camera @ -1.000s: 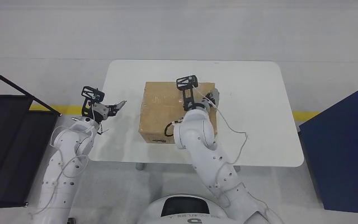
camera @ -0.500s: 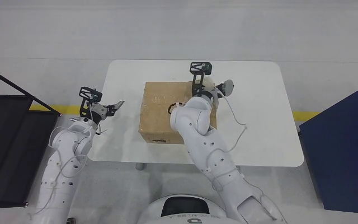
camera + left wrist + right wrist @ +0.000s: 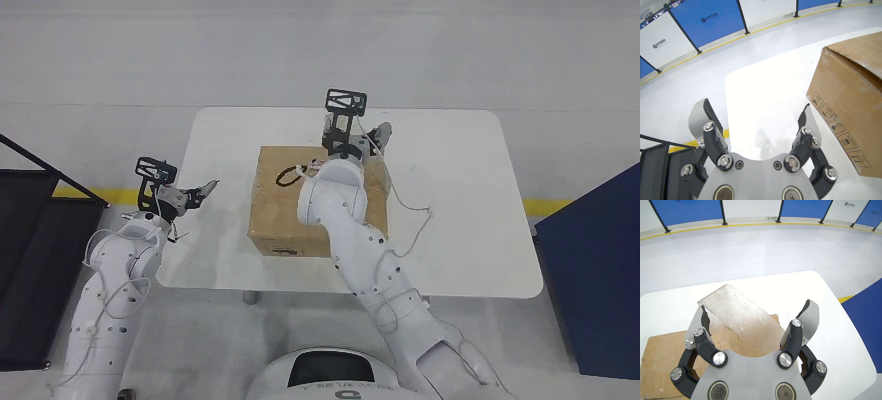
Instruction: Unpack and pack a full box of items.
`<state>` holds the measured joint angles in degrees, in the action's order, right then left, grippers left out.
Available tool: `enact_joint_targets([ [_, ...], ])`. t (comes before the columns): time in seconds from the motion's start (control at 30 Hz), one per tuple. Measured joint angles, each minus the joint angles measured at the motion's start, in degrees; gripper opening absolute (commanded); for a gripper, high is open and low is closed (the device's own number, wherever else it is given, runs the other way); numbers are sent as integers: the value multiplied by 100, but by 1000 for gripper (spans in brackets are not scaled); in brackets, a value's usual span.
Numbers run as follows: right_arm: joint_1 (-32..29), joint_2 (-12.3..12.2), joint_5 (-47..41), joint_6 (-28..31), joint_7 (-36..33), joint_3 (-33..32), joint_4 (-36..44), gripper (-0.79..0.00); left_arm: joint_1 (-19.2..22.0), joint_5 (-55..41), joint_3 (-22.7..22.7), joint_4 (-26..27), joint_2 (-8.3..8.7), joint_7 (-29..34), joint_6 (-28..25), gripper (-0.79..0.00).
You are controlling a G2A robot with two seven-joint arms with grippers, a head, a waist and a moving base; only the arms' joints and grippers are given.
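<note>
Above box (image 3: 278, 215), R claw (image 3: 755, 307) spread wide, tape strip (image 3: 734, 309) btwn

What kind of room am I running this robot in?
Probably an industrial lab or factory test hall: blue and white pegboard partition panels, a yellow floor line on smooth pale flooring, and one white table holding the cardboard box.
</note>
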<state>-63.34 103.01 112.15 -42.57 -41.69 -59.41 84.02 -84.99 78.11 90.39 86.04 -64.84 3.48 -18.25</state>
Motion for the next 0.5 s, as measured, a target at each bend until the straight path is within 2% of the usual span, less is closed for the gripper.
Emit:
enact_joint_targets([
  [0.17,-599,-23,-297,436,735,192,668,0,-24,8,-13,29,0,-26,12,0],
  [0.3,-1100,-231,-645,933,1261,351,1232,0,-39,14,-15,38,2,-40,22,0],
  [0.4,-1398,-385,-625,976,1376,427,1545,0,-58,31,-33,53,2,-52,28,0],
  [0.5,-1588,-477,-472,1246,1058,439,1718,0,-75,48,-47,75,2,-68,36,0],
])
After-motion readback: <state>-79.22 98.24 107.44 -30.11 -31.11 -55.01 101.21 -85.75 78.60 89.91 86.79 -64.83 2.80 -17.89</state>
